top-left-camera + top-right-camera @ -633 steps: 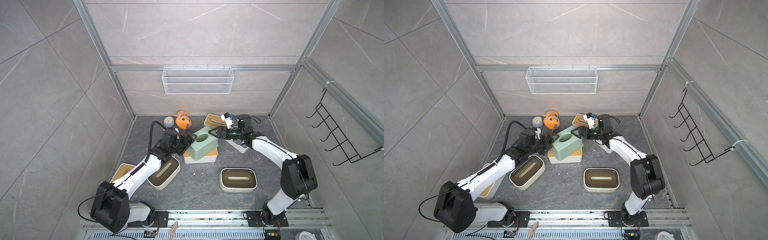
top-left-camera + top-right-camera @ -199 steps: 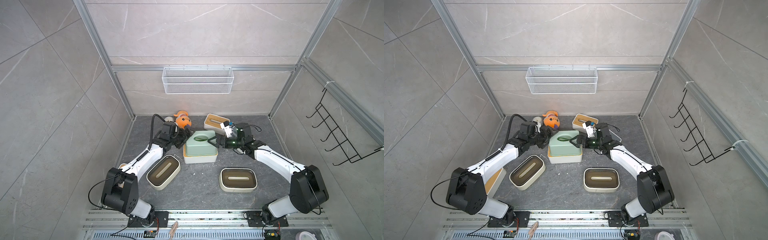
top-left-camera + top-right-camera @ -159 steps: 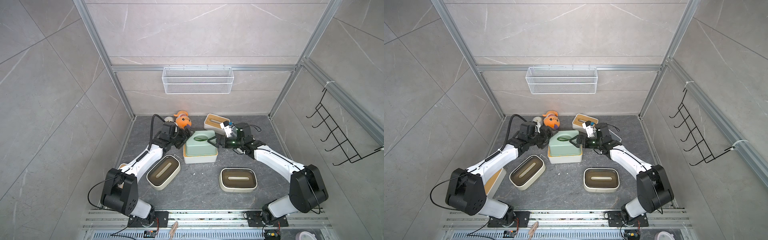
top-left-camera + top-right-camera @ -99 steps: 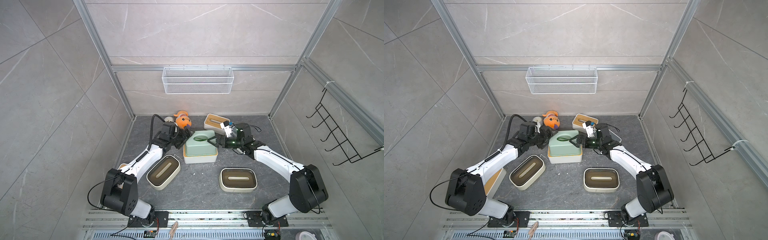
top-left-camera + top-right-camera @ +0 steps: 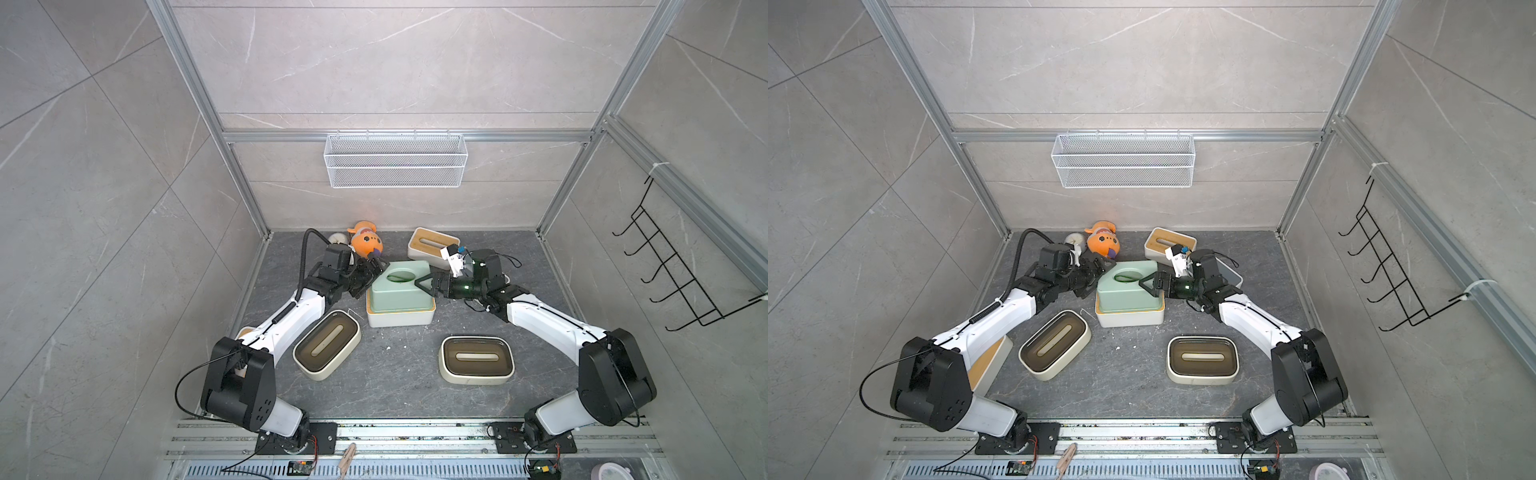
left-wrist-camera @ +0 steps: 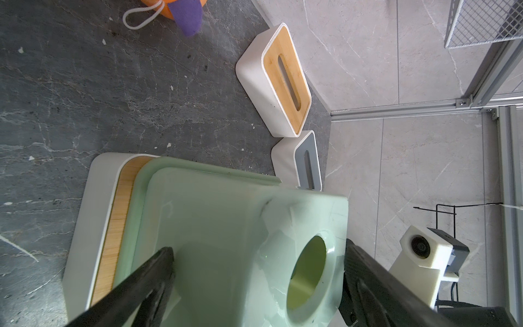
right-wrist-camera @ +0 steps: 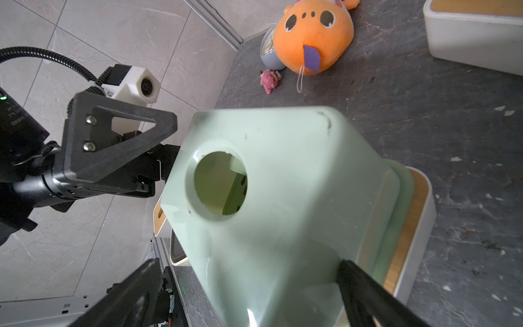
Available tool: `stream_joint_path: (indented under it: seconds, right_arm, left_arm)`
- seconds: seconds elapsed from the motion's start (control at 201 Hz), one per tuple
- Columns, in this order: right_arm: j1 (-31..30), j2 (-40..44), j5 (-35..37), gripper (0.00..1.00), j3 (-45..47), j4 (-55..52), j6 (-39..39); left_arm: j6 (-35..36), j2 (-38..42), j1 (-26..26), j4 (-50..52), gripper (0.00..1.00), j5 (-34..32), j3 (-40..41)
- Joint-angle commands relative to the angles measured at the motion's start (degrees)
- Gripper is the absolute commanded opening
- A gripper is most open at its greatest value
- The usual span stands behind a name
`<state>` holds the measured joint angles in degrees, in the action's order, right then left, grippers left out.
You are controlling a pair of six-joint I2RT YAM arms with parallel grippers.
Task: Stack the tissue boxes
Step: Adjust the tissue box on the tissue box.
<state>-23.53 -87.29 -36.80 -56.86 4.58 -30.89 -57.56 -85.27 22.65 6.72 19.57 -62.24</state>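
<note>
Mint box (image 5: 399,293) sits atop bamboo-lid box (image 5: 401,320); left fingers (image 7: 93,158), right fingers (image 7: 365,294) spread

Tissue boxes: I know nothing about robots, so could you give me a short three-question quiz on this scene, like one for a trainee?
1. Pick one. The mint green box rests on:
A) the bare floor
B) a white box with a bamboo lid
C) the wire basket

2. True or false: the two cream boxes with dark-brown lids are stacked one on the other.

3. Short answer: how many tools are at the mint green box?

Key
1. B.
2. False: they lie apart on the floor.
3. Two: the left tool and the right tool, one at each end, jaws spread wide.
</note>
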Motion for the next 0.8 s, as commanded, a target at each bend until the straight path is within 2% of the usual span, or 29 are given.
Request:
stream_joint_path:
  seconds: [0.0,0.414,0.793]
  right_arm:
    - [-1.13,1.63,0.74,1.0,0.52,1.18,-1.32]
    - [-0.79,4.61,6.69,1.0,0.17,-0.62,-1.45]
    - [1.93,8.52,8.73,1.0,-0.91,-4.28,0.33]
  left_arm:
    - [2.33,2.26,0.37,2.13,0.96,1.26,-2.27]
    - [11.01,4.13,0.37,12.1,0.99,-3.47,-9.49]
    - [18.53,9.07,-0.97,18.54,0.99,-5.82,-11.43]
